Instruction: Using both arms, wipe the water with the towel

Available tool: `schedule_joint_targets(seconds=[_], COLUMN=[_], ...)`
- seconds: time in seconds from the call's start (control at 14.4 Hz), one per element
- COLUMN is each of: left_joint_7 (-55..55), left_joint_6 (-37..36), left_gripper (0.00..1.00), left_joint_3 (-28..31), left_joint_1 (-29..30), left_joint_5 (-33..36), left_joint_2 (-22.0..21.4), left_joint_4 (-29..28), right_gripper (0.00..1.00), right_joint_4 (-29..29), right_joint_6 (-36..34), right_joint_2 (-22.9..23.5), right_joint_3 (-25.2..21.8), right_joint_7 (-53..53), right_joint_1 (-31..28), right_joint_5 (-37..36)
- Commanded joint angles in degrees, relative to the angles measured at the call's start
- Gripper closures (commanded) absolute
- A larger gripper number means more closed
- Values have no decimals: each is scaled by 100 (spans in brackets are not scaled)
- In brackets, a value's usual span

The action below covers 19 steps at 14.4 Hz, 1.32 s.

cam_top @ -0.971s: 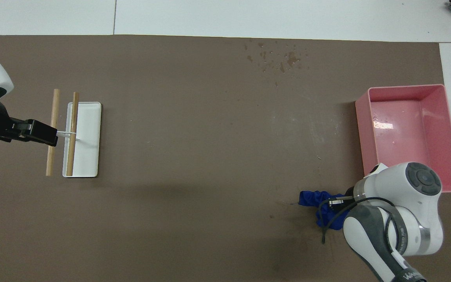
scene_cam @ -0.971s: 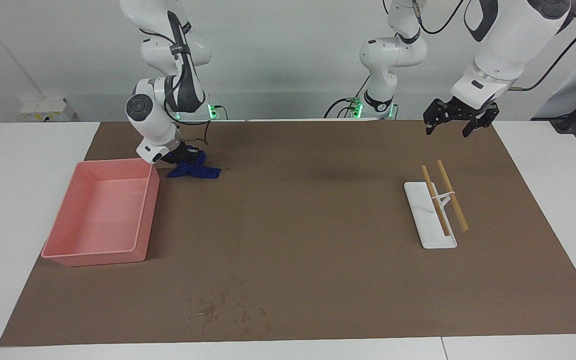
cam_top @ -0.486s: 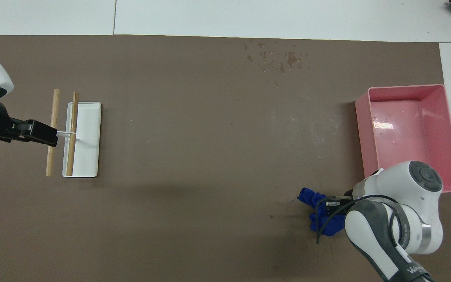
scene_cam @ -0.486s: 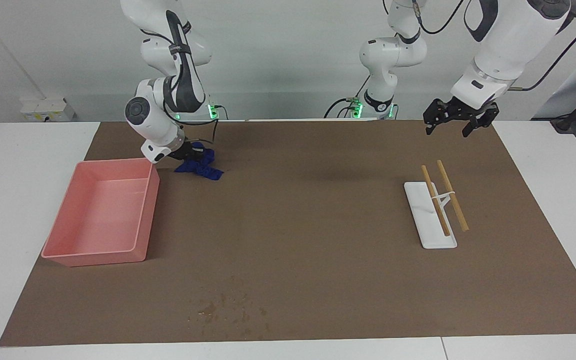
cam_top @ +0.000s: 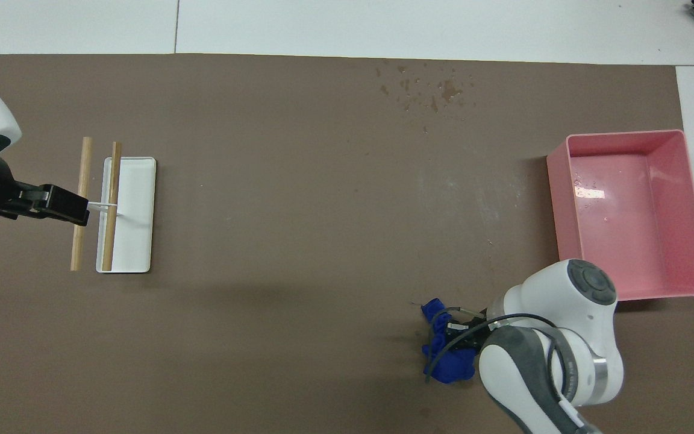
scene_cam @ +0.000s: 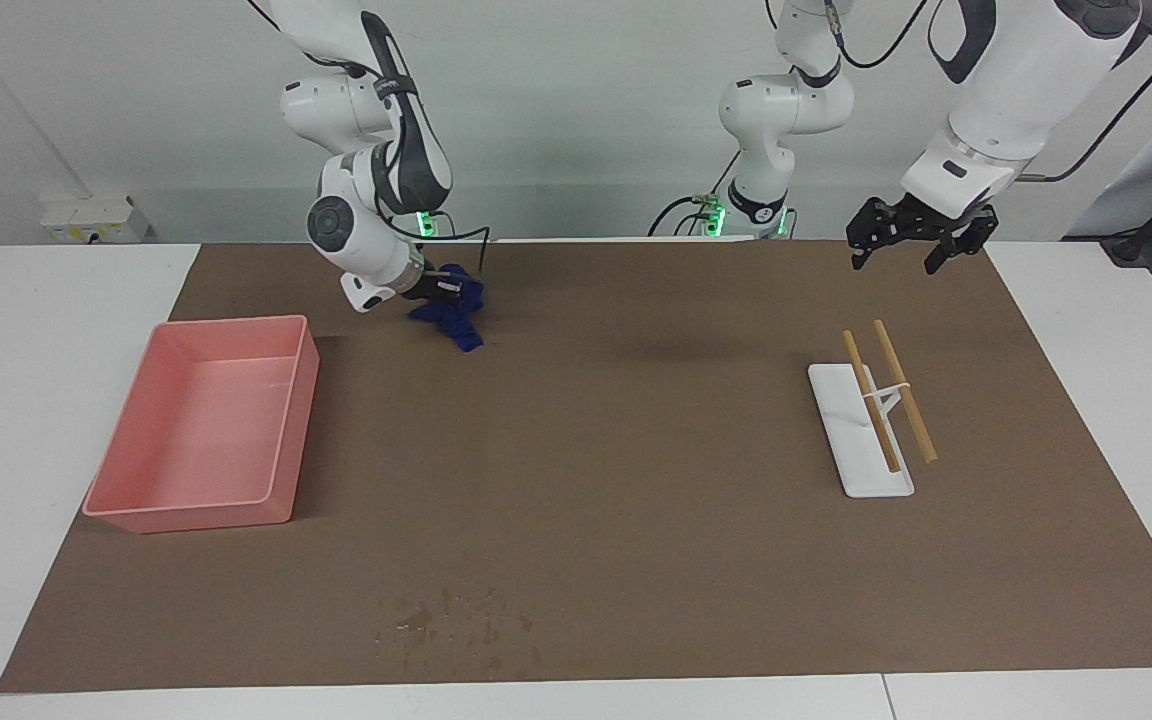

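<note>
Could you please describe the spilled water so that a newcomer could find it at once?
Start at the brown mat covering the table, at its edge farthest from the robots. The water is a flat scatter of small darker-brown blotches there, with no outline, unlike any solid object.

**Towel dragged away from the bin**

You'll see the right gripper has dragged the towel along the brown mat, from where it was a second ago just beside the pink bin. The cloth now sits bunched on the mat under the closed fingers, pulled toward the table's middle, clear of the bin.
</note>
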Motion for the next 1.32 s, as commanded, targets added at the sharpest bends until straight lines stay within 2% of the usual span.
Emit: schedule_joint_targets(seconds=[0.0, 0.14, 0.28, 0.42, 0.55, 0.97, 1.25], left_joint_7=[83, 100, 39, -136, -312, -234, -198], left_joint_6=[-82, -82, -4, 216, 418, 410, 384], left_gripper=[0, 0, 0, 0, 0, 0, 0], left_joint_3=[-20, -11, -11, -11, -20, -20, -11], left_joint_1=[22, 30, 91, 109, 109, 101, 22], left_joint_5=[108, 100, 100, 100, 56, 56, 56], left_joint_2=[-28, -28, -28, -89, -98, -98, -90], left_joint_4=[-16, -16, -25, -209, -254, -262, -254], right_gripper=[100, 100, 100, 100, 100, 100, 100], right_joint_4=[-34, -43, -209, -446, -631, -632, -640], right_joint_6=[433, 549, 514, 479, 479, 224, -145], right_joint_2=[-33, -24, -68, -173, -261, -261, -340], right_joint_3=[4, -5, -22, -31, -23, -23, 4], right_joint_7=[702, 740, 233, -470, -1104, -2669, -2330], right_joint_1=[582, 602, 375, -55, -573, -1945, -2009], right_joint_5=[457, 458, 449, 309, -154, -1237, -1177])
